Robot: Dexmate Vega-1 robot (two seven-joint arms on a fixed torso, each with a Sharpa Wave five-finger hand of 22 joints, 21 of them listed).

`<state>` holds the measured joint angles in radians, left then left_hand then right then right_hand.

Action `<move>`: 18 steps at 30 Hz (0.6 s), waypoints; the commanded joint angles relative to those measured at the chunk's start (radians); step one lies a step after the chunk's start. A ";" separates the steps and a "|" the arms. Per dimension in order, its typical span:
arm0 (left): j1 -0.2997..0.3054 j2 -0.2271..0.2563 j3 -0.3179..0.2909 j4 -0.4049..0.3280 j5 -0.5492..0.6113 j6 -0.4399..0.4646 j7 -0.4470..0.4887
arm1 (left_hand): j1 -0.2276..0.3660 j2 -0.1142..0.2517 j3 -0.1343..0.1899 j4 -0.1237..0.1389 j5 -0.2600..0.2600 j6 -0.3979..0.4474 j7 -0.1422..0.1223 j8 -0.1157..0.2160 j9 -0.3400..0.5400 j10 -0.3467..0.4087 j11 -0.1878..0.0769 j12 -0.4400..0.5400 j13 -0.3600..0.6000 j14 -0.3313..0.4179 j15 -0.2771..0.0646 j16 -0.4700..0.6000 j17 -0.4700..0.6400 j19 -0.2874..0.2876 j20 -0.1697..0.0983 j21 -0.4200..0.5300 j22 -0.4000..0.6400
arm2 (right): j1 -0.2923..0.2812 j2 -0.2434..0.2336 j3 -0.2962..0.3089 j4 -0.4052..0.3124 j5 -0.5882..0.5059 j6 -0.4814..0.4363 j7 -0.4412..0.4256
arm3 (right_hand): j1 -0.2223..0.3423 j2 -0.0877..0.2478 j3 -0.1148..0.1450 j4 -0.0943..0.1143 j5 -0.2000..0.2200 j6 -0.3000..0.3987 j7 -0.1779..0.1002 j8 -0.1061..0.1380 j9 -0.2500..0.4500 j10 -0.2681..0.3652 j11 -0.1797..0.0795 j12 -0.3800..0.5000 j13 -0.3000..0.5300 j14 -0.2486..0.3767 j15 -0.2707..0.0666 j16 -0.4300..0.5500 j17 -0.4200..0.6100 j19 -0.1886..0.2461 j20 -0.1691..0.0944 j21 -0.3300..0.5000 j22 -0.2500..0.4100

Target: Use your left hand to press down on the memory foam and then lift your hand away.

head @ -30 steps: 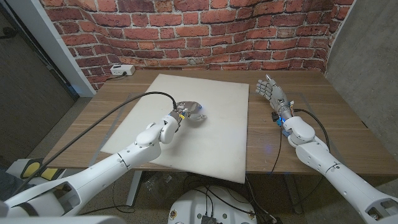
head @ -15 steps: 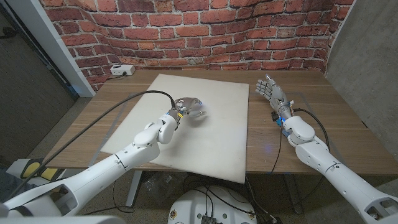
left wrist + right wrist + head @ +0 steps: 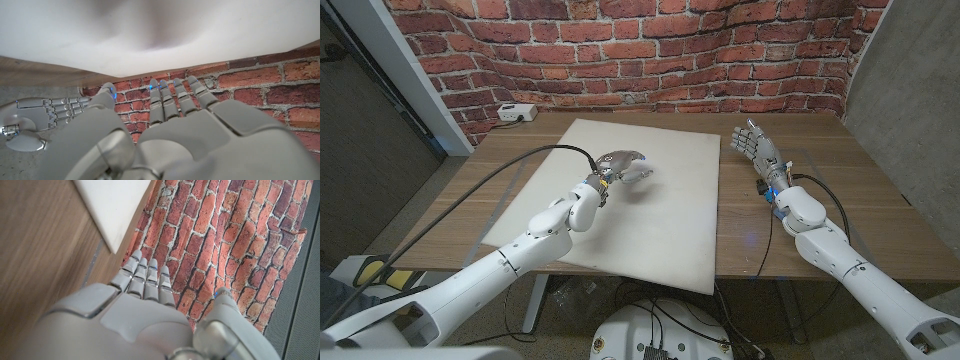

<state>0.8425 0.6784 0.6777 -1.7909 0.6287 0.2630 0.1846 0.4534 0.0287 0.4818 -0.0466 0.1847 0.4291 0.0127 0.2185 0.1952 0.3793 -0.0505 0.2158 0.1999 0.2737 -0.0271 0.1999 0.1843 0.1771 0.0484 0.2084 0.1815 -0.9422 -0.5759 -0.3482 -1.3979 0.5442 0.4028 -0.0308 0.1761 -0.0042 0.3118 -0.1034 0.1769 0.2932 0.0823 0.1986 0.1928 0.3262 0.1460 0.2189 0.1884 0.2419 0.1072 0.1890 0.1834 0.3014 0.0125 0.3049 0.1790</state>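
Memory foam, a pale flat sheet, lay across the middle of the table, its far edge toward the brick wall. Your left hand hung above the sheet's far half, palm down, fingers apart and gripping nothing; the head view showed a soft shadow under it, so you appeared clear of the surface, though a light touch could not be ruled out from that angle. The left wrist view showed the hand's soft grey shadow on the foam, and the hand had risen since the earlier pictures; that would place you in the lift-away part of the task. The palm-down pose suited the job: a broad flat contact loads the foam evenly and leaves a readable mark. Your right hand waited above the bare table beside the sheet's right edge, fingers extended and holding nothing, kept well apart from the working side so it could not disturb the sheet. A white power strip sat at the table's far left corner. Remaining move, by my estimate: raise the left hand straight up and clear, without dragging the sheet.
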 commanded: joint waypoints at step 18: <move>0.061 -0.065 -0.177 0.230 -0.658 -0.605 0.007 | -0.025 0.006 -0.005 0.015 -0.007 0.020 0.017 0.001 0.000 0.036 0.026 0.010 0.001 0.038 0.021 0.006 0.001 0.044 0.015 0.018 0.001 | -0.009 -0.003 0.008 0.007 0.011 0.018 0.015 | -0.002 0.006 0.001 -0.006 0.003 0.006 -0.001 0.003 0.003 0.013 0.000 0.006 0.003 0.008 -0.003 -0.001 0.002 0.013 0.003 -0.009 0.003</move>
<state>0.8928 0.6506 0.5517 -1.6744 0.3380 -0.0042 0.2573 0.4413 0.0398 0.4748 -0.0397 0.1807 0.4400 0.0236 0.2185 0.1953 0.4094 -0.0303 0.2210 0.1999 0.2969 -0.0069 0.2010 0.1832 0.2021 0.0626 0.2176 0.1815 -0.9510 -0.5774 -0.3420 -1.4006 0.5502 0.4136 -0.0282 0.1761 -0.0042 0.3118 -0.1034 0.1769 0.2931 0.0822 0.1986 0.1928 0.3262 0.1460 0.2189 0.1884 0.2419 0.1072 0.1890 0.1834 0.3084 0.0196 0.2989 0.1790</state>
